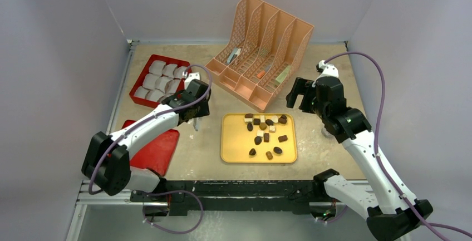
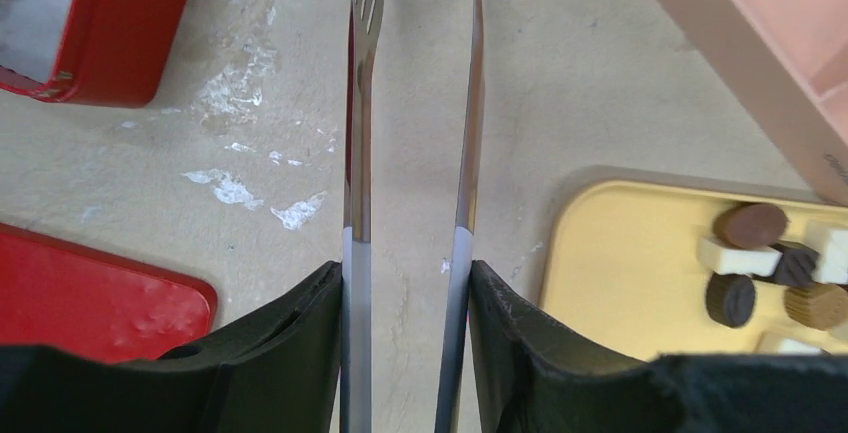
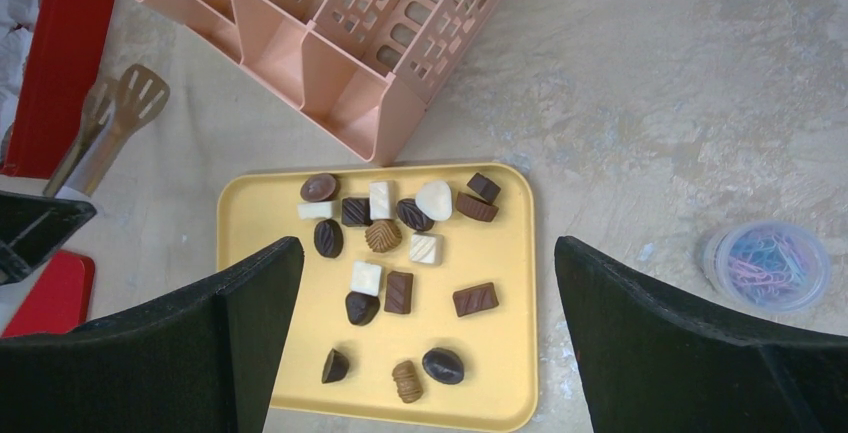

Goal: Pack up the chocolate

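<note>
Chocolate: the pieces [image 1: 262,132] all lie loose on the yellow tray [image 1: 231,153], dark, caramel and white mixed, bunched toward the far edge and thinner toward the near edge.
Destination: we take the red box [image 1: 138,80] with its white cup liners [image 1: 161,79] to be where they go. None of the liners we can see holds a piece.
Left gripper: the left gripper [image 2: 405,275] is clamped on a pair of metal tongs [image 2: 357,153], one black finger pressed on each arm.
Tong blades: they stand apart with only bare table between them, carrying nothing and touching no piece.
Key relation: the tray lies to the right of the tong tips, near but apart from them. The box sits on the other side, to the left and farther back.
Nearest pieces: those in the tray's left part, among them a dark oval [image 3: 328,238] that seems to lie lengthwise toward the tray's far edge.
Next move, as we judge it: swing the tongs right over the tray and straddle one piece across its short side.
Right gripper: the right gripper [image 3: 425,245] has its fingers spread wide, holds nothing, and hangs to the right of the tray.
Nearer arm: both are close, but only the left carries the tool.
</note>
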{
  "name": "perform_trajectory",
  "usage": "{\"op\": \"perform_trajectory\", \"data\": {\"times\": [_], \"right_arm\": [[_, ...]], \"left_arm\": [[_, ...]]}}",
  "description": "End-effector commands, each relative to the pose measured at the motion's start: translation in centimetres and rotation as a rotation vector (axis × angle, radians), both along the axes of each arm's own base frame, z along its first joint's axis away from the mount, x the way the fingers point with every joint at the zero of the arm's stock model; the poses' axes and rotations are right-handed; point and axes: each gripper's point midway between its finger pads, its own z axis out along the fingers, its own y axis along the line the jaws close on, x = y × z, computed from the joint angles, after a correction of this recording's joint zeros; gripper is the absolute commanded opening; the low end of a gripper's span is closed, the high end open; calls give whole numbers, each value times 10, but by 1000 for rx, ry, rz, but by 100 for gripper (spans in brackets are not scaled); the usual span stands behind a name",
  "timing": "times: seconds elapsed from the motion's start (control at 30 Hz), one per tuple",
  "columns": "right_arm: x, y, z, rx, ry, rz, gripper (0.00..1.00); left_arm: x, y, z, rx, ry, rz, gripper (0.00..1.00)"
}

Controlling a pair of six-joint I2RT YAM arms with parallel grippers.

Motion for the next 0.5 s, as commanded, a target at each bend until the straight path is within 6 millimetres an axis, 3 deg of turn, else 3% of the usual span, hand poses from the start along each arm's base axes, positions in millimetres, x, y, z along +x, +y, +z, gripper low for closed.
{"op": "perform_trajectory", "data": {"times": [0.0, 0.3, 0.47], "right_arm": [[6, 0, 25, 23, -74, -9, 97], [6, 0, 23, 15, -65, -9, 97], [7, -1, 25, 3, -61, -6, 97]], "left_arm": [[-3, -3, 40, -14, -36, -52, 44], [-17, 8, 69, 49, -42, -137, 40], [-30, -7, 90, 38, -35, -260, 40]]}}
